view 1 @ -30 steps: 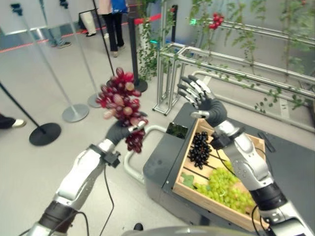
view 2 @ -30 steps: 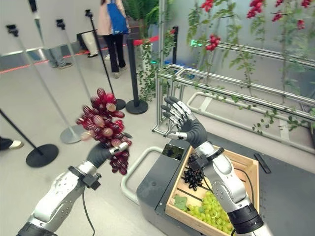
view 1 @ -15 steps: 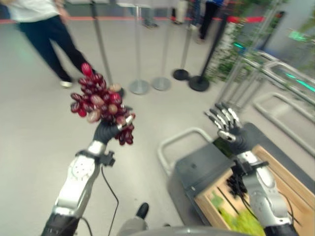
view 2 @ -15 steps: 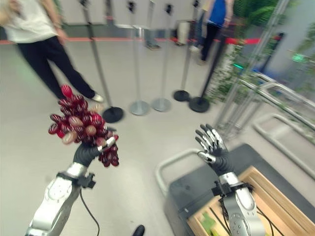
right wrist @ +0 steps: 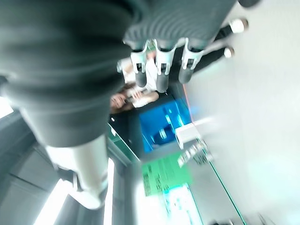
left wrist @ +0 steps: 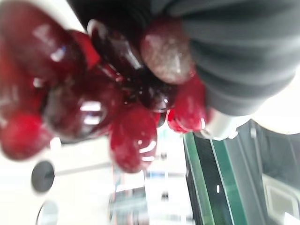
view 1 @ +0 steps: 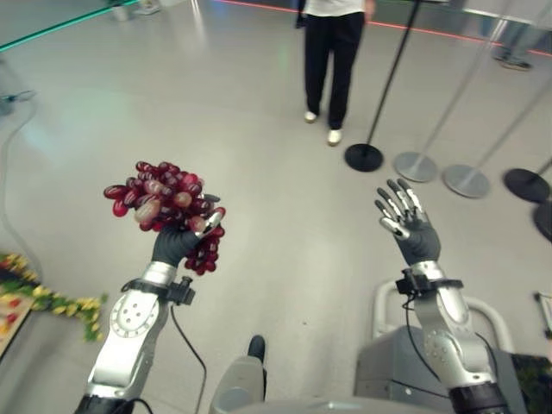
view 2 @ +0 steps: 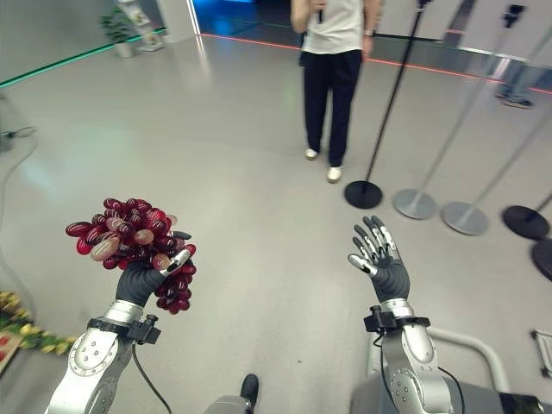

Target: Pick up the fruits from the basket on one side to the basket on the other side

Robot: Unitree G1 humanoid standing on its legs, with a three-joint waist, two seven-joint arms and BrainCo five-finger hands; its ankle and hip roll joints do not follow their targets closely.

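Observation:
My left hand (view 1: 175, 244) is raised at the left, its fingers curled round a bunch of dark red grapes (view 1: 160, 197) that stands above and hangs beside it. The same grapes (left wrist: 84, 93) press close against that hand in the left wrist view. At the right my right hand (view 1: 412, 231) is held up with straight, spread fingers and holds nothing. Its fingers (right wrist: 161, 70) point out over the floor in the right wrist view.
A person in black trousers (view 1: 332, 56) stands ahead on the grey floor. Barrier posts with round bases (view 1: 364, 156) line the upper right. The grey cart (view 1: 405, 371) with its tube handle sits at the lower right. Leaves and yellow flowers (view 1: 47, 297) lie at the lower left.
The camera has swung left: the wooden crate of grapes and the metal railing have left the picture. Both hands have moved, the left still round the red grapes.

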